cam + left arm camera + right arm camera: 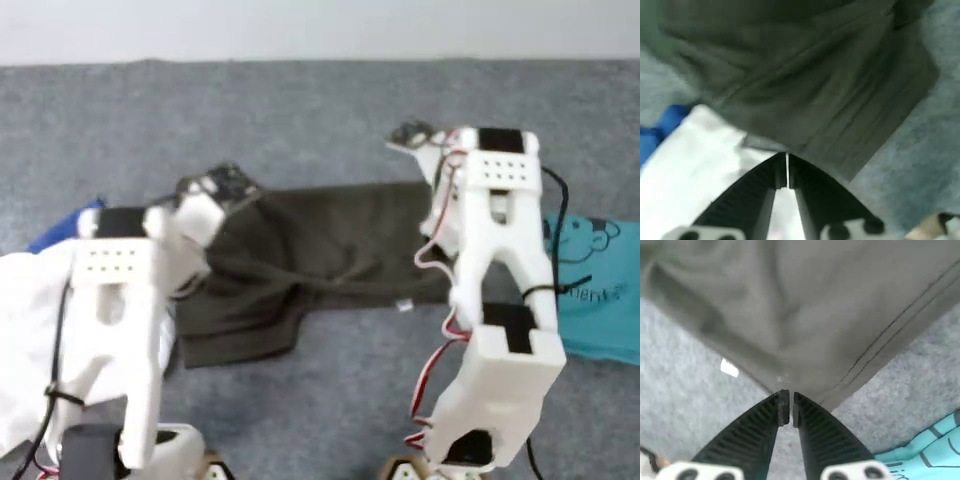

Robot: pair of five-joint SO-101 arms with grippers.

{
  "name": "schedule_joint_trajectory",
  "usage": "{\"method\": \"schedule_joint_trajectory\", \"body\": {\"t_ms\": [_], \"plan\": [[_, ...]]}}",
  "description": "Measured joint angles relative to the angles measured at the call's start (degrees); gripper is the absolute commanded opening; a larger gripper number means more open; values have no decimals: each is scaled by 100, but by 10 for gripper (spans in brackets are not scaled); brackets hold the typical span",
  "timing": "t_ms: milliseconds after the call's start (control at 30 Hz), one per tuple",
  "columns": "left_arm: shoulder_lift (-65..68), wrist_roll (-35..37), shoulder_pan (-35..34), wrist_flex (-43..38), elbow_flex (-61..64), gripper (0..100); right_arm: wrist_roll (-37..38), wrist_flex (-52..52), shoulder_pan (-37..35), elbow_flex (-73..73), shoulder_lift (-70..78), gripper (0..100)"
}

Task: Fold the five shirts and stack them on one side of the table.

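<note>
Fold step in hand. The dark shirt (330, 245) lies mid-table between the white shirt (25, 330) and the teal shirt (600, 290). Your left claw (787, 162) and right claw (789, 402) are each shut and empty above it. Next, probably: move both empty claws on, leaving the dark shirt where it lies.

Table (300, 110) room beyond dark shirt (330, 240), teal shirt (600, 290) at right

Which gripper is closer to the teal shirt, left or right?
Right. The right gripper is shut and empty above the dark shirt at the edge beside the teal shirt. The left gripper is shut and empty above the dark shirt's opposite edge, by the white cloth.
</note>
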Motion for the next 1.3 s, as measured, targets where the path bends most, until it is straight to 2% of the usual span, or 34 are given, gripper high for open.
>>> {"method": "schedule_joint_trajectory", "body": {"t_ms": [167,367,533,633,767,867,1033,1300], "plan": [[0,440,325,-695,835,14,-598,-70,-9,0,0,9],[0,519,360,-1292,1600,14,-756,158,0,0,0,9],[-9,818,-185,-1389,1503,15,-879,211,-193,0,0,9],[-9,1011,-633,-1398,1090,15,-1284,-123,-352,0,0,9],[97,1169,-677,-1398,396,26,-2040,-1055,-325,0,0,9],[677,1468,-677,-1398,-343,35,-2514,-1837,-316,0,26,9],[2101,1741,-677,-1231,-1829,33,-2690,-2743,-352,0,527,9],[3974,1899,-448,-914,-3631,36,-2708,-3279,-334,0,1354,9]]}}
